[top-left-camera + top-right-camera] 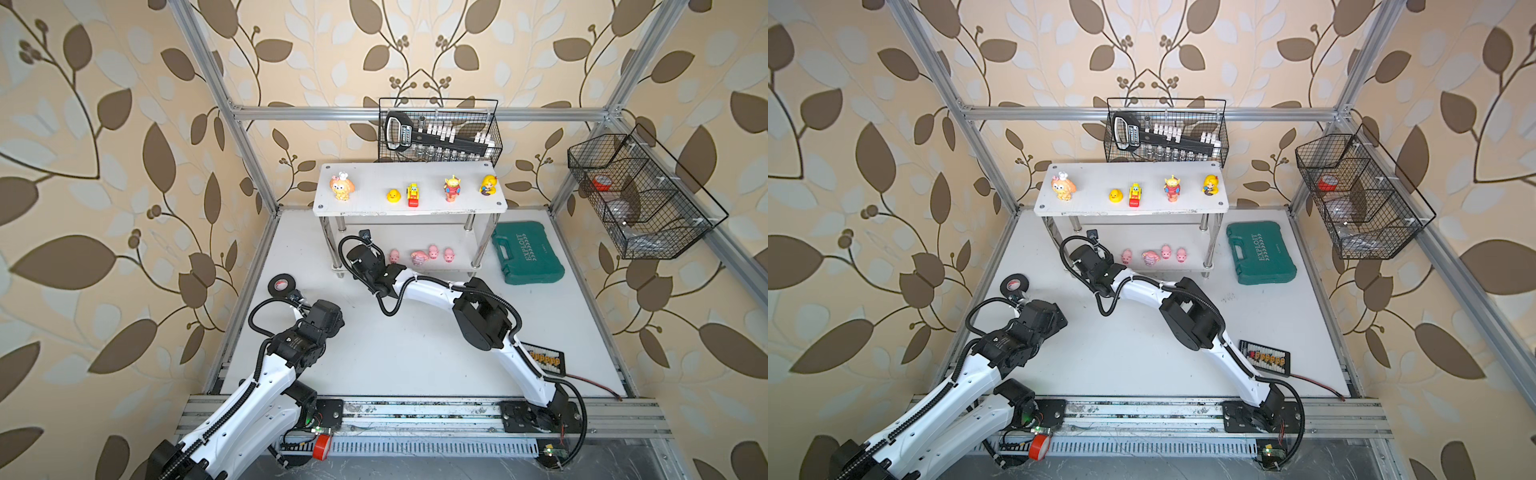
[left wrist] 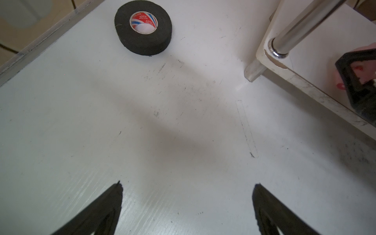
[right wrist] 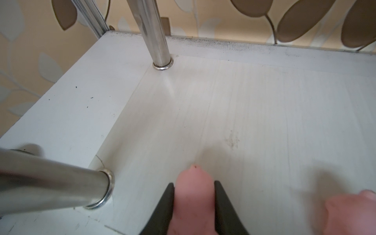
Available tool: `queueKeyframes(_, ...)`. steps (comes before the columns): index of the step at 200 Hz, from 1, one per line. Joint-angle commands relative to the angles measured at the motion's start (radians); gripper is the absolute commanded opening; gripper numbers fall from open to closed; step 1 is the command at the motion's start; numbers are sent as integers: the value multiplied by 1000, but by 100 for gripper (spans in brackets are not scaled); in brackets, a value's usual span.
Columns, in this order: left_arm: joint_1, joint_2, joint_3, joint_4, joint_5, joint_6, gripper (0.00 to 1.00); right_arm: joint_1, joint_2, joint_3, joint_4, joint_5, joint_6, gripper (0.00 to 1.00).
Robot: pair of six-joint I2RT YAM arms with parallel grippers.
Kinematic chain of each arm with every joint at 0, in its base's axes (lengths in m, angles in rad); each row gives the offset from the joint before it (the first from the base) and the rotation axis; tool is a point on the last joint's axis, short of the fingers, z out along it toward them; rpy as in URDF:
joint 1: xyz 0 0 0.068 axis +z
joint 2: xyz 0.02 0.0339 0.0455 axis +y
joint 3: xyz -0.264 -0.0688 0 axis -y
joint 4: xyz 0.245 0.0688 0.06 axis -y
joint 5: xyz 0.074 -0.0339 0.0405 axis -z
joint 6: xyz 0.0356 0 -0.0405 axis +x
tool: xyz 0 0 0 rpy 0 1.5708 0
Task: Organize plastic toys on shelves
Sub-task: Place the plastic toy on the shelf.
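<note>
The table (image 1: 415, 353) lies bare under the left gripper (image 2: 188, 183), whose fingers are spread wide with nothing between them. The rack (image 1: 415, 212) stands beyond both grippers. The right gripper (image 3: 193, 184) reaches in over its lower board, fingers pinching a pink piglet (image 3: 192, 203); whether the piglet touches the board cannot be told. One chrome leg (image 3: 160, 40) rises ahead of those fingers.

A wire basket (image 1: 494, 124) hangs well behind the rack, holding a black tool (image 1: 401, 135) whose label is too small to read. The green case (image 1: 528, 253), on the rack's far side from the right fingers, reads "EXPLOIT" on its lid. The tape (image 2: 142, 43) lies flat ahead of the left fingers, well apart from them; its core carries a red, white and blue label, the print unreadable.

Four other piglets (image 1: 433, 251) sit in a row on the lower board beside the right fingers. Above the fingers, on the top board, stand an orange animal (image 1: 342, 188), duck (image 1: 393, 195), vehicle (image 1: 412, 195), alien (image 1: 452, 188) and doll (image 1: 487, 185).
</note>
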Motion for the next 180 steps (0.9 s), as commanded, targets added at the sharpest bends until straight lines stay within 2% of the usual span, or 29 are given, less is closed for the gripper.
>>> queueKeyframes(1, 5, -12, 3, -9, -13, 6, 99, 4, 23, 3, -14, -5, 0, 30)
queueKeyframes(65, 5, -15, 1, -12, -15, 4, 99, 3, 21, 9, -17, -13, -4, 33)
queueKeyframes(92, 5, -15, 2, -12, -15, 4, 99, 1, 15, 17, -22, -18, -15, 42)
queueKeyframes(135, 5, -16, 1, -12, -13, 5, 99, 0, -20, 8, -22, -13, -29, 51)
queueKeyframes(180, 5, -15, 1, -10, -16, 6, 99, 9, -129, -72, 17, -13, -54, 62)
